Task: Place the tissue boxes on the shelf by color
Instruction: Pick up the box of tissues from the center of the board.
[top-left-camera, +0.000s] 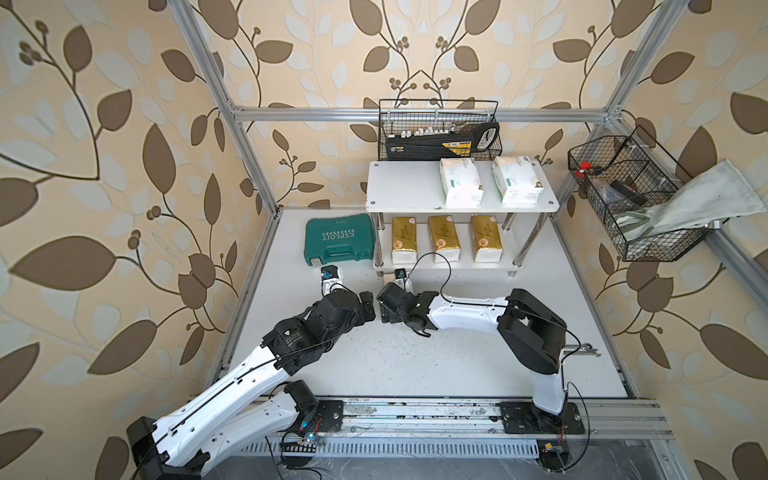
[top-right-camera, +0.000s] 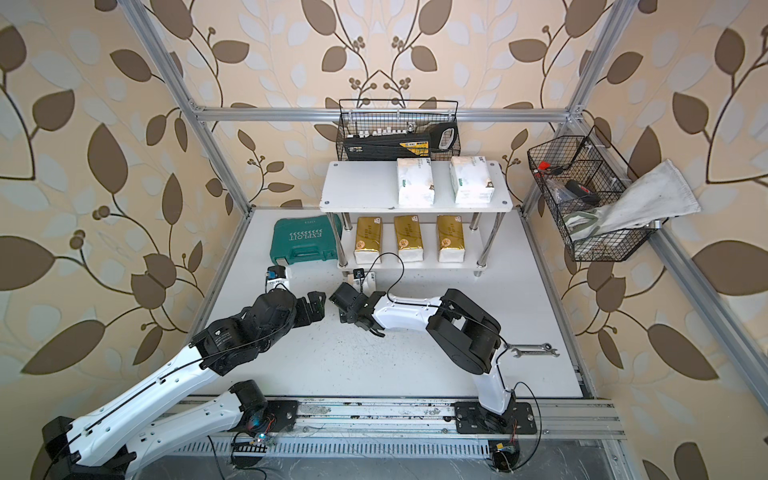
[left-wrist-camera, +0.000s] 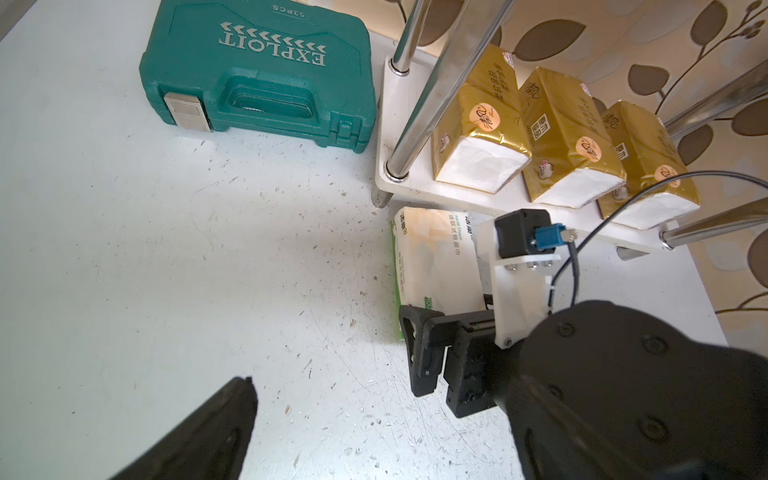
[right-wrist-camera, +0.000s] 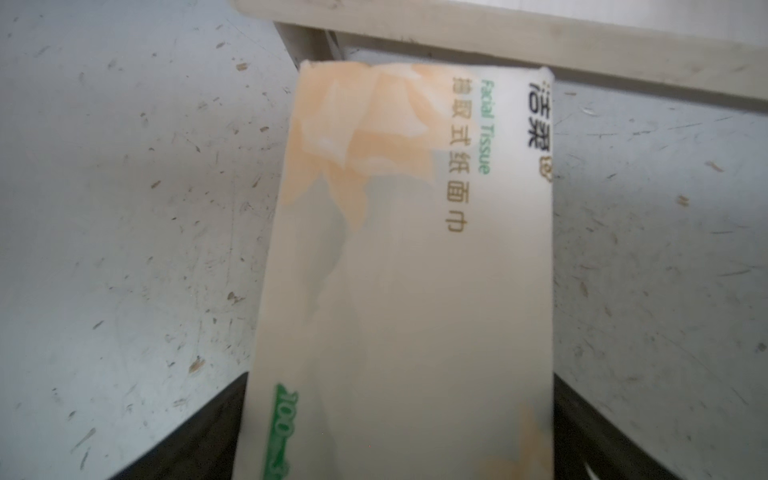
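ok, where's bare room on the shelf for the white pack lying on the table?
Top board: bare from its left edge to the middle white pack. The right white pack takes the other end. Lower board is crowded: three gold packs side by side, narrow gaps only.

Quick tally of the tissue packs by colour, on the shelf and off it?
gold tissue packs: 3, all on the lower tier of the shelf
white tissue packs: 3, made up of 2 on the upper tier and a loose white pack lying on the table in front of the shelf
total: 6
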